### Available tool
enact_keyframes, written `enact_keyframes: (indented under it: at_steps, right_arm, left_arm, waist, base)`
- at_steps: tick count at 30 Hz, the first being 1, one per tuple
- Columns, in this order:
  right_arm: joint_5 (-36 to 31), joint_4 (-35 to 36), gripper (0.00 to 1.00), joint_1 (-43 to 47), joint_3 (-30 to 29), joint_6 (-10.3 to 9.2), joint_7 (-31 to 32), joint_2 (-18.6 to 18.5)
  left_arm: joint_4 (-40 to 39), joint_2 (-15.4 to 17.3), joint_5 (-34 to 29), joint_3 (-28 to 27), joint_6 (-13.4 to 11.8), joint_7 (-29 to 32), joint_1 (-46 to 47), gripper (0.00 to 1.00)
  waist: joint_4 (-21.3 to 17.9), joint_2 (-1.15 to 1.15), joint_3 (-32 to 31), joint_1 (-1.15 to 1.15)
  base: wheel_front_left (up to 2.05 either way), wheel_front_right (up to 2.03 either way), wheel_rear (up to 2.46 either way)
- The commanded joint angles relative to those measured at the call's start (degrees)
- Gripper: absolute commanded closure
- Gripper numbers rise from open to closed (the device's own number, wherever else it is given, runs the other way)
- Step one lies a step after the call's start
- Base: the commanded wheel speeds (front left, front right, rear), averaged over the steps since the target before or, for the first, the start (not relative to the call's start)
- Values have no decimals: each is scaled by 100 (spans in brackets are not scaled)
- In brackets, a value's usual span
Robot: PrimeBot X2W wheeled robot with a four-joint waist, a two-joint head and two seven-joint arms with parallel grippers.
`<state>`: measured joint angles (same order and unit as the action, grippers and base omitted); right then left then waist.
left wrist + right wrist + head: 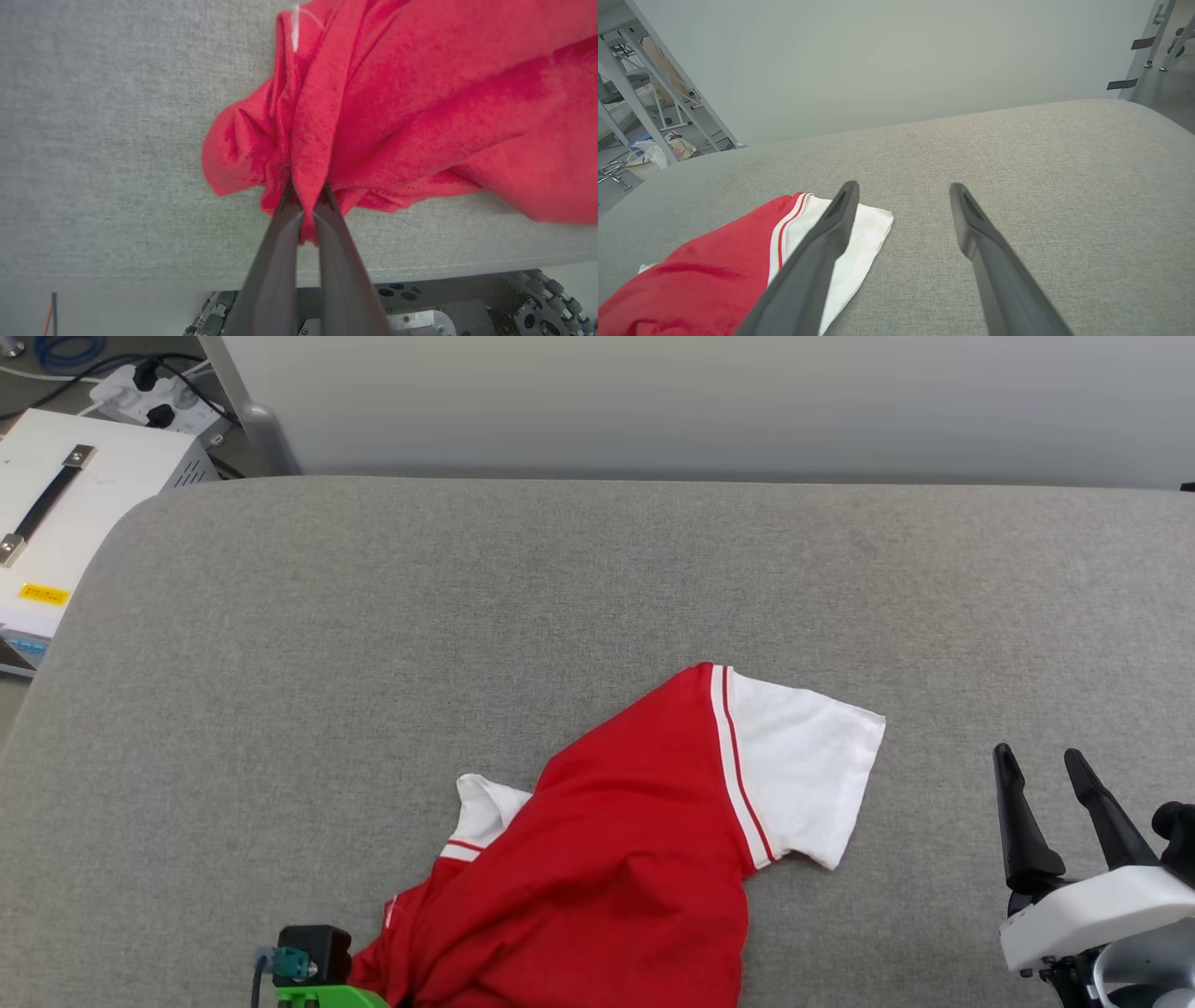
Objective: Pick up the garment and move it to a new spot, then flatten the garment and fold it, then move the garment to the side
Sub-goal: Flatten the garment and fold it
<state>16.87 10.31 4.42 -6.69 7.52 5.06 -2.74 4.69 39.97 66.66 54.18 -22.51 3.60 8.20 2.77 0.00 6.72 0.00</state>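
Our left gripper (308,189) clamps the crumpled red white-sleeved jersey T-shirt (616,859) at six o'clock; our right gripper (1038,754), four o'clock, stands spread.

The crumpled red jersey garment with white sleeves (607,859) is cut off by the head view's bottom edge. The tips of the left gripper (307,189) are buried in red folds.

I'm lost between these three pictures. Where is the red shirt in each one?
Head view: shirt at bottom centre, white sleeve spread to the right.
Left wrist view: upper right, bunched, pinched by the left gripper.
Right wrist view: lower left, partly behind one finger of the right gripper.
Shared landmark: the grey pad beneath it.
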Motion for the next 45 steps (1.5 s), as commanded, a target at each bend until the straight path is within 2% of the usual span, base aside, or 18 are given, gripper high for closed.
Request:
enact_keyframes:
  at_steps: [1,3,4,5,8,13,19,22,26,33,37,45]
  right_arm:
    - [19,9,0,41,11,-3,16,-14]
    - [10,22,0,53,3,-3,30,-14]
    - [2,30,0,62,-4,-3,36,-14]
    - [-8,36,0,79,-13,-3,44,-14]
    - [-39,71,0,138,-33,-3,75,-14]
    - [-48,100,0,211,-34,-3,125,-14]
    - [-1,112,0,263,-54,-3,116,-14]
    - [20,110,0,254,-47,-3,112,-14]
    - [27,143,0,181,-20,-3,105,-14]
    - [-31,138,0,-54,121,-3,151,-14]
    - [-29,84,0,-139,163,-3,133,-14]
    - [8,1,0,-207,192,-3,105,-14]
  left_arm:
    - [23,-145,49,114,21,3,-184,100]
    - [47,-280,18,127,51,-129,-211,100]
    - [72,-330,-24,116,43,-217,-197,55]
    - [89,-385,-80,100,32,-326,-172,0]
    - [78,-442,-290,5,-48,-687,-71,0]
    - [-176,-287,-613,-161,-232,-1127,68,0]
    - [-677,24,-842,-392,-372,-1359,278,0]
    - [-740,141,-933,-450,-327,-1292,536,0]
    - [-498,124,-901,-416,77,-930,1079,0]
    - [561,-33,-747,17,1152,359,2105,0]
    - [1142,-175,-785,336,1646,1047,2567,0]
    - [2177,-618,-872,797,2198,1778,2999,0]
  waist:
    - [12,0,-57,0]
    - [24,0,-97,0]
    - [32,0,-119,0]
    - [43,0,-158,0]
    - [64,0,-255,0]
    - [69,0,-441,0]
    - [57,0,-542,0]
    - [42,0,-519,0]
    - [-14,0,-330,0]
    - [-242,0,119,0]
    - [-363,0,294,0]
    - [-542,0,461,0]
  base:
    - [0,0,0]
    - [0,0,0]
    - [0,0,0]
    - [0,0,0]
    - [0,0,0]
    - [0,0,0]
    - [0,0,0]
    - [0,0,0]
    - [0,0,0]
    - [0,0,0]
    - [0,0,0]
    - [0,0,0]
